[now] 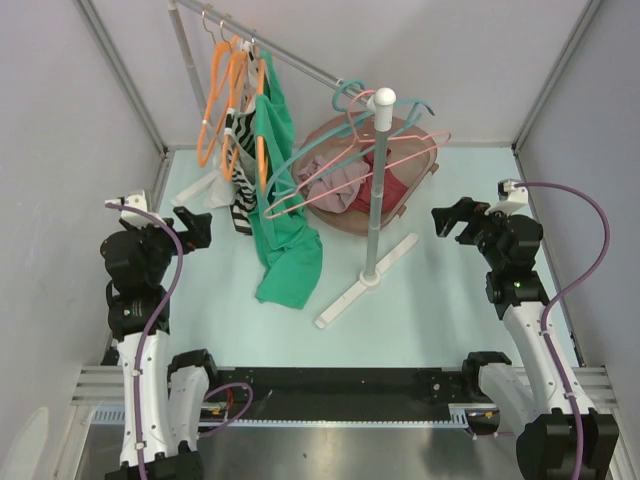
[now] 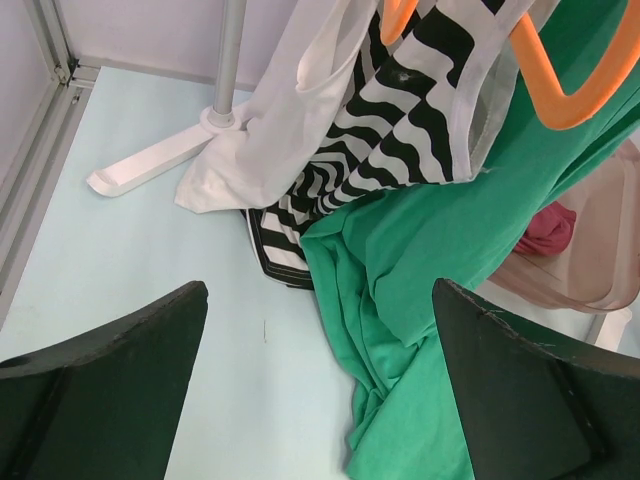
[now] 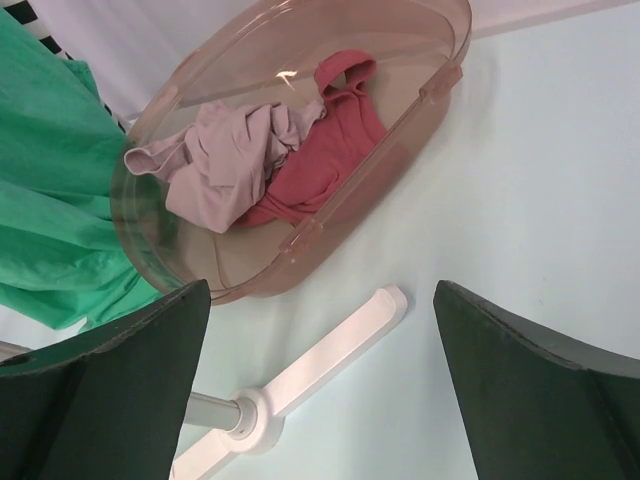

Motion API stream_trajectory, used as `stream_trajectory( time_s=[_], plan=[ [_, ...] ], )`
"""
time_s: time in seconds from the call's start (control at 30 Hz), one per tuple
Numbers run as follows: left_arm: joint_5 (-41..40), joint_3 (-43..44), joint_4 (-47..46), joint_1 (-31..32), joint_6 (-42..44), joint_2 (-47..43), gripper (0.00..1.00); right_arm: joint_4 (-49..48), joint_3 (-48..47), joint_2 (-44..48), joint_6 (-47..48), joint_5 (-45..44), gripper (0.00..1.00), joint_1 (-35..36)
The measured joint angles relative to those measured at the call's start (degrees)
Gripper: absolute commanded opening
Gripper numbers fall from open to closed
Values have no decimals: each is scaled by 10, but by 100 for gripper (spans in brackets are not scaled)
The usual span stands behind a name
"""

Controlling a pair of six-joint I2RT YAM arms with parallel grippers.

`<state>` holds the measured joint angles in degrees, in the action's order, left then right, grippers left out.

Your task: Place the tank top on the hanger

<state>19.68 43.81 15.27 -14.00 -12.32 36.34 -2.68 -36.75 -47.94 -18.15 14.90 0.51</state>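
Observation:
The mauve-pink tank top (image 3: 230,160) lies crumpled in a translucent brown basket (image 3: 300,240) next to a dark red garment (image 3: 330,140); in the top view the tank top (image 1: 340,185) lies left of the stand pole. The light-pink hanger (image 1: 440,138) hangs on the white-topped stand (image 1: 378,180) over the basket, together with a teal hanger (image 1: 345,98). My left gripper (image 1: 195,228) is open and empty at the left, near the hanging clothes. My right gripper (image 1: 450,220) is open and empty, right of the basket. The wrist views show both pairs of fingers spread wide: left (image 2: 318,300), right (image 3: 320,295).
A rail at the back holds orange hangers (image 1: 225,100) with a green garment (image 1: 285,240), a black-and-white striped one (image 2: 400,110) and a white one (image 2: 270,130) draping onto the table. The stand's white cross base (image 1: 370,275) lies mid-table. Walls enclose both sides.

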Motion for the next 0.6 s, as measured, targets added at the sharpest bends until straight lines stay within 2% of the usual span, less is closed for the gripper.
stream_trajectory(
  time_s=[0.47,0.6],
  plan=[
    [2,0,1,0,0,0,99,-6,3,3,7,-8,100,0],
    [3,-3,0,0,0,0,99,12,-22,-28,7,-27,100,0]
  ],
)
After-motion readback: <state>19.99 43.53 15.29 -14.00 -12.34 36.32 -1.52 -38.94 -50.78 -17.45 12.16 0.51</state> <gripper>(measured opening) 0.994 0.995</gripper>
